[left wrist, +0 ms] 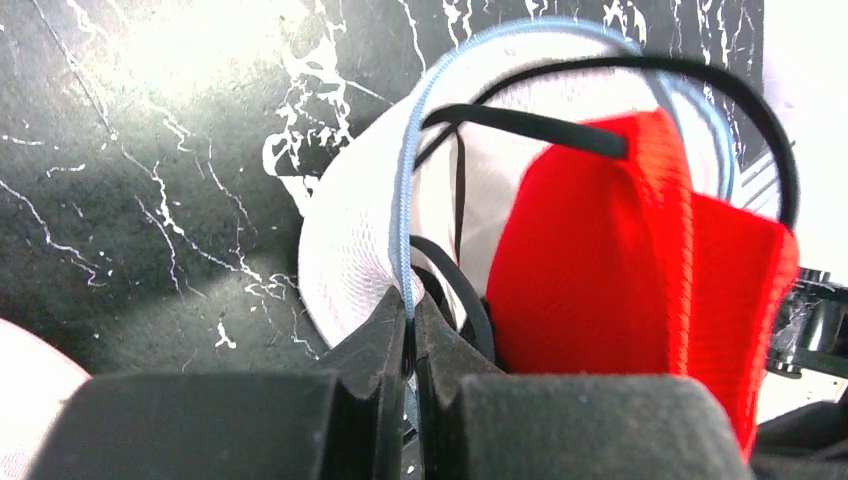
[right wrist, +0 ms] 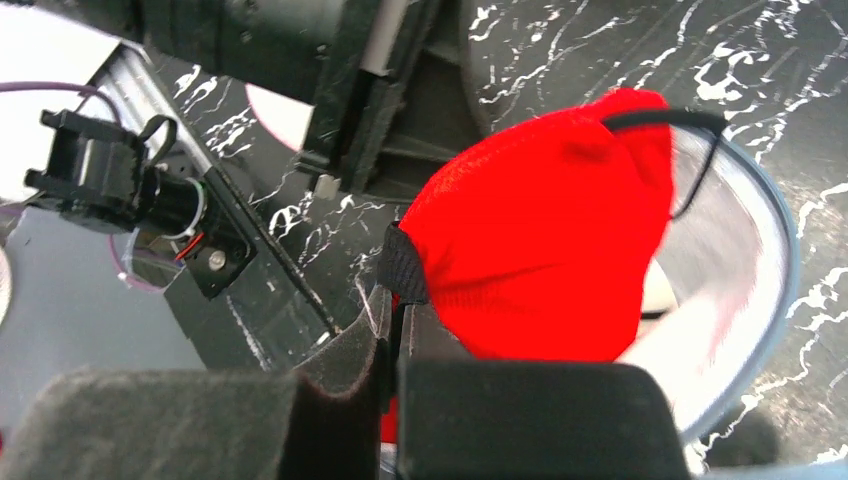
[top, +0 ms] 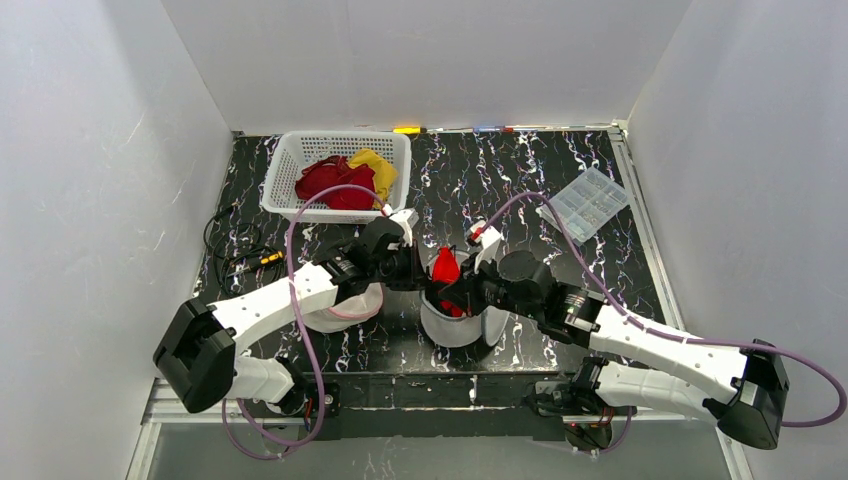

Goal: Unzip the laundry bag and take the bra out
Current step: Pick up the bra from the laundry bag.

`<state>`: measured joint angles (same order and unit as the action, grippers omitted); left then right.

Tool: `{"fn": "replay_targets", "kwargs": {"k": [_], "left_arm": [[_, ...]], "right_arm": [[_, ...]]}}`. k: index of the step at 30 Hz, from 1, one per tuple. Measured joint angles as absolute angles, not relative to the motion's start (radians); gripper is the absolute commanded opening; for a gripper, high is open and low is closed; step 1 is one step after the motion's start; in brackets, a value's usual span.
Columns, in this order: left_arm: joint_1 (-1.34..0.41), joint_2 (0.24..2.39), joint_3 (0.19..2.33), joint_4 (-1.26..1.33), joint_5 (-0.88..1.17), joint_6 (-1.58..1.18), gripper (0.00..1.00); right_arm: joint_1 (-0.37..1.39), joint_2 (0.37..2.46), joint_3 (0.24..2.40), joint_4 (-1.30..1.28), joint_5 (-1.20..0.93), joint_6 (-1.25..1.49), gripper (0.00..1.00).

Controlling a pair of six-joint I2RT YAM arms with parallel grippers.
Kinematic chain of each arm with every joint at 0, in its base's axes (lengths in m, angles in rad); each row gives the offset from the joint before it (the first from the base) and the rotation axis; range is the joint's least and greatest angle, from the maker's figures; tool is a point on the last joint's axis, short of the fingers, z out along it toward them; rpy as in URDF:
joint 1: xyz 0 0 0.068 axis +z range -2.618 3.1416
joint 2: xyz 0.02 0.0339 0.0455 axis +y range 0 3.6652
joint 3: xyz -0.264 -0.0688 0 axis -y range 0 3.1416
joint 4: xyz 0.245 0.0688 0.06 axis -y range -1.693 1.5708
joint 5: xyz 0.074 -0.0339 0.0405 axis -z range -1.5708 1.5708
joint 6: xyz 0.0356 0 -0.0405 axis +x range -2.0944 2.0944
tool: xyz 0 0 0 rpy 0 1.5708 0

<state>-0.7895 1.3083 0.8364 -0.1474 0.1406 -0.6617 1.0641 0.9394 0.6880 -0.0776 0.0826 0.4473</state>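
The white mesh laundry bag sits mid-table, its blue-edged mouth open. A red bra with black straps sticks up out of it. My left gripper is shut on the bag's blue zip edge, beside the bra's red cup. My right gripper is shut on the bra's black band, holding the red cup above the open bag mouth. Both grippers meet over the bag in the top view, left and right.
A white basket with red and yellow clothes stands at the back left. A clear plastic organiser box lies at the back right. A second white bag lies under my left arm. Black cables lie at the left wall.
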Motion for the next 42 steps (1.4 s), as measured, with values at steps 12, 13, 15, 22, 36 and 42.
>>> {"fn": "replay_targets", "kwargs": {"k": [12, 13, 15, 22, 36, 42], "left_arm": [[-0.79, 1.351, 0.869, -0.185, 0.138, -0.67, 0.0], [-0.79, 1.351, 0.869, -0.187, 0.137, -0.671, 0.0], [-0.79, 1.351, 0.869, -0.191, 0.132, -0.673, 0.0], [-0.791, 1.351, 0.869, -0.214, 0.114, -0.678, 0.06], [-0.791, 1.225, 1.023, -0.446, 0.017, -0.722, 0.8], [-0.79, 1.122, 1.109, -0.535, -0.071, -0.759, 0.98]], "right_arm": [[1.061, 0.824, 0.691, -0.077, 0.057, 0.378, 0.01], [1.061, 0.807, 0.691, -0.081, 0.073, 0.373, 0.01], [1.061, 0.771, 0.691, -0.09, 0.109, 0.362, 0.01], [1.061, 0.681, 0.691, -0.097, 0.196, 0.336, 0.01], [1.061, 0.673, 0.656, -0.132, 0.224, 0.302, 0.01], [1.061, 0.674, 0.656, -0.132, 0.226, 0.296, 0.01]]}}
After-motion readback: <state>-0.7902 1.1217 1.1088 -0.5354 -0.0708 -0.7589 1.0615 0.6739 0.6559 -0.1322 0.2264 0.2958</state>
